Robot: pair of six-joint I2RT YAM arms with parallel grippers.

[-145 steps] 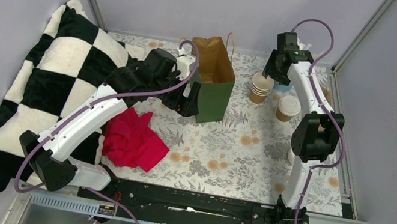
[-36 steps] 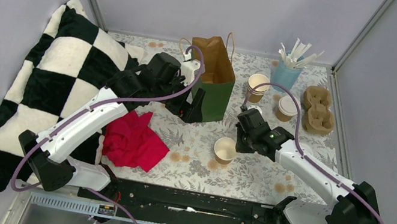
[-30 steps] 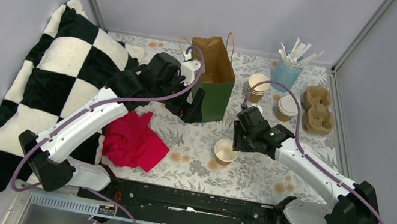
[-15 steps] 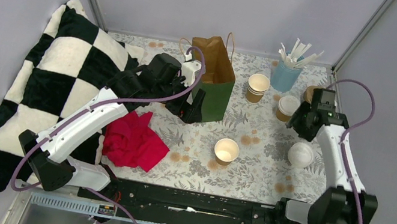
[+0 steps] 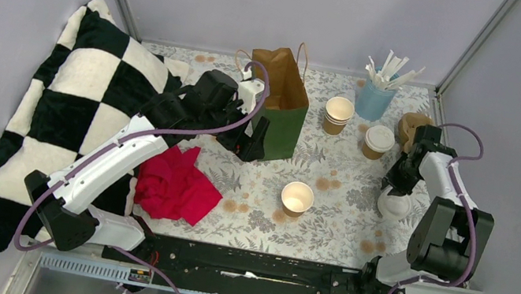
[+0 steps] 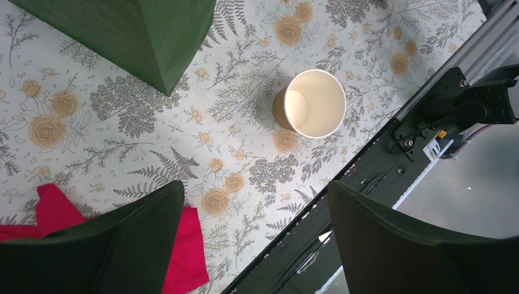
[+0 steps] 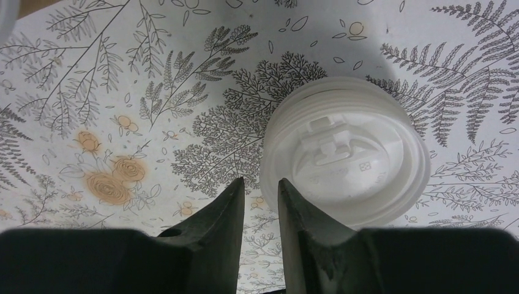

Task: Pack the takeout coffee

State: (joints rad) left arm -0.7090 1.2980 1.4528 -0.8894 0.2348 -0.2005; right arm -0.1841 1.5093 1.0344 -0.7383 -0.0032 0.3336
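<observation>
One lidless kraft takeout coffee cup (image 5: 297, 198) (image 6: 312, 103) stands alone mid-table, cream inside showing. A lidded cup (image 5: 378, 141) and a short stack of lidless cups (image 5: 339, 114) stand behind it. The green bag (image 5: 278, 102) (image 6: 141, 37) stands upright with its mouth open. My left gripper (image 5: 246, 141) (image 6: 254, 187) hovers wide open beside the bag's near corner, empty. My right gripper (image 5: 393, 187) (image 7: 261, 181) hangs over the table just left of a stack of white lids (image 5: 394, 205) (image 7: 346, 159). Its jaws are a narrow gap apart with nothing between them.
A blue cup of white sticks (image 5: 375, 94) stands at the back right. Brown pulp cup carriers (image 5: 409, 126) sit by the right wall, partly behind my right arm. A red cloth (image 5: 175, 185) (image 6: 177, 245) and a checkered pillow (image 5: 64, 106) lie at the left.
My right arm swung from beside the lidless cup mid-table over to the lids at the right, leaving that cup standing; its jaws narrowed. The left arm stayed put.
</observation>
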